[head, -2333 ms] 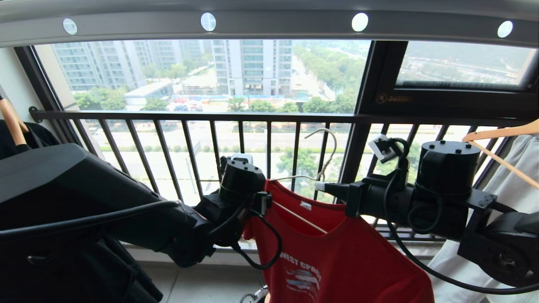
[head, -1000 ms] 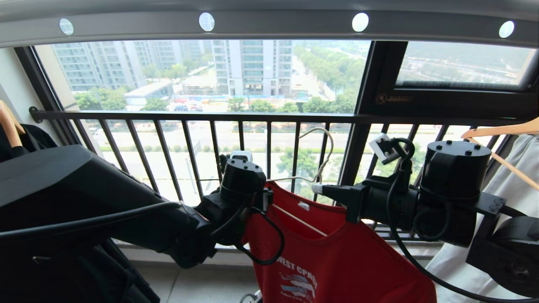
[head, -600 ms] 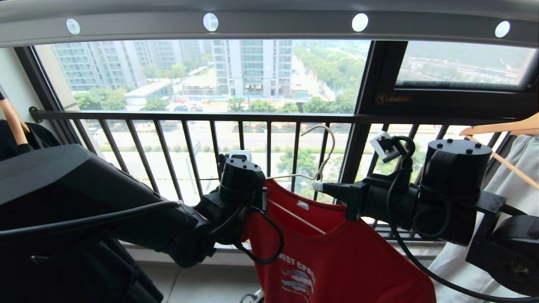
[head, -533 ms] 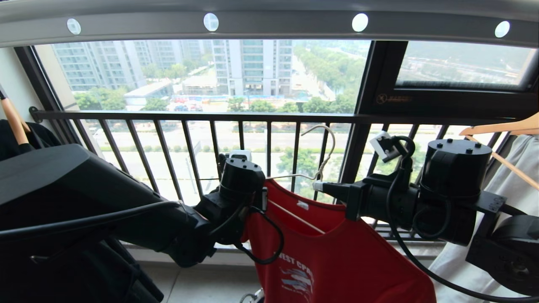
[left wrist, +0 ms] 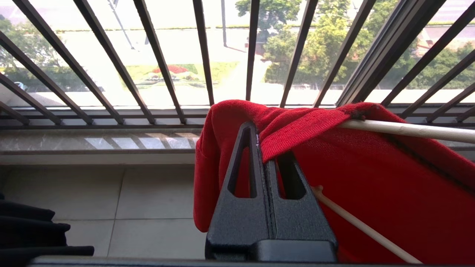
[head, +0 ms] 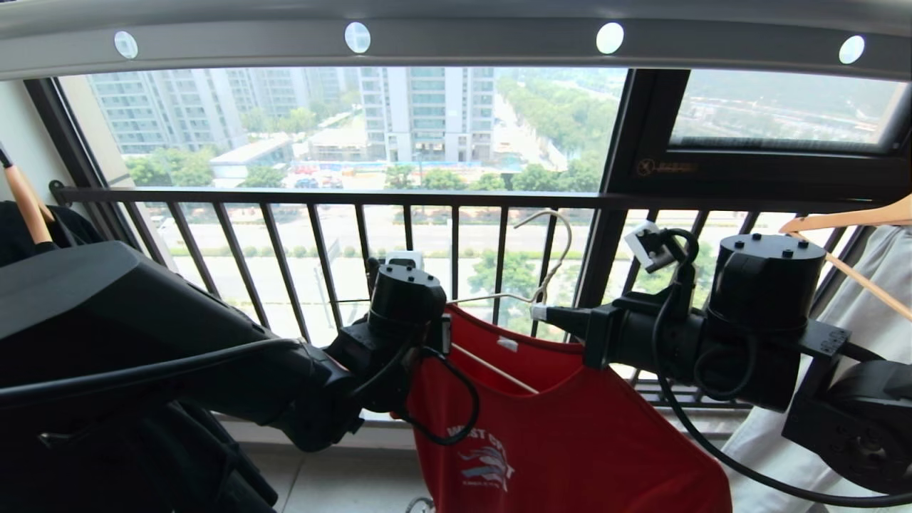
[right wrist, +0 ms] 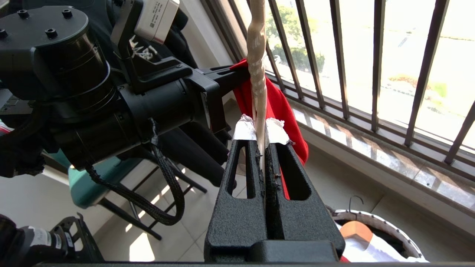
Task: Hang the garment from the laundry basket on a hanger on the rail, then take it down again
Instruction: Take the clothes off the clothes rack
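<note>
The red T-shirt is hanging on the thin wire hanger, held up in the air between the two arms, below the grey rail with its row of round holes and in front of the dark window railing. The hanger's hook is standing free and is not reaching the rail.

The left gripper is pressing together on the red cloth at the shirt's shoulder, on the shirt's left end as the head camera sees it. Its two black fingers are lying flat against each other with a fold of the fabric pinched at their tips. Just beside them one pale hanger rod is poking out of the cloth, and the slanting one is passing close by; whether the fingers are also catching the rod is not clear.

The right gripper is clamping the hanger's twisted neck between its white-taped fingertips, just above the shirt's collar.

The laundry basket is sitting on the tiled floor beneath the right gripper, with an orange hanger and white cloth inside. A black garment is hanging at the far left and a bare wooden hanger at the far right, in front of a pale curtain.
</note>
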Controlling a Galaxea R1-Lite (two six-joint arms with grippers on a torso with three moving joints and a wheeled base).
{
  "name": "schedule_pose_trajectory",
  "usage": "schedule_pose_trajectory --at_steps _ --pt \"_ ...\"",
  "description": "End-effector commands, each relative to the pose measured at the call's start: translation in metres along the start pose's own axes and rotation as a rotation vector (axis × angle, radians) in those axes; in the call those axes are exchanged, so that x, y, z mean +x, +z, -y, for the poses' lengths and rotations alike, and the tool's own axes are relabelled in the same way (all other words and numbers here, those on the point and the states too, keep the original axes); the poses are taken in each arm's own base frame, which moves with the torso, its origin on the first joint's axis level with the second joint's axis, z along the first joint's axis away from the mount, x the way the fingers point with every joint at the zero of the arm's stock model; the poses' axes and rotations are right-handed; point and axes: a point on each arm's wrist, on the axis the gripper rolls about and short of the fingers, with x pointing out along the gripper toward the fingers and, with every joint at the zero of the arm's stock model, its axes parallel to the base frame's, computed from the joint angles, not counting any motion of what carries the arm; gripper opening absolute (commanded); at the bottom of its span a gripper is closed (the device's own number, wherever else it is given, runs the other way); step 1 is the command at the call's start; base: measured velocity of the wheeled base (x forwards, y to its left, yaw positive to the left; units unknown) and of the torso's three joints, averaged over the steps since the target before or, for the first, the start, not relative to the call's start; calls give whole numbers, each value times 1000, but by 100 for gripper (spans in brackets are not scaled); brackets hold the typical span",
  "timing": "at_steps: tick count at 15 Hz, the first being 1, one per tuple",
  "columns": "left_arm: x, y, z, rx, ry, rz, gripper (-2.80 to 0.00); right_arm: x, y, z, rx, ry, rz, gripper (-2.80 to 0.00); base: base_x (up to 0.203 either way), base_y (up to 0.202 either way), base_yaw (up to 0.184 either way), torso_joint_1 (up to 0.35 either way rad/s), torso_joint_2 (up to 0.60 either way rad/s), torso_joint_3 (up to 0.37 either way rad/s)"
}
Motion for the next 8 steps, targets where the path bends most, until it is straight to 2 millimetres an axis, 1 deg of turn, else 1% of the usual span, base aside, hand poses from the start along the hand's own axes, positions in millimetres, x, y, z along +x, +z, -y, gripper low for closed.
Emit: schedule_pose_trajectory --at_steps 1,4,6,8 --pt "-1 3 -1 -8 3 10 -280 5 -3 8 9 -14 -10 -280 0 0 0 0 0 0" --pt "3 3 -6 -10 20 9 -280 9 -7 13 13 -29 -25 -280 0 0 0 0 0 0" --pt "16 -1 -18 3 62 -6 -280 17 -14 20 12 -85 -34 -280 0 0 0 0 0 0" --pt "24 2 -26 -3 94 0 -280 21 -18 23 2 -106 -44 -280 0 0 0 0 0 0"
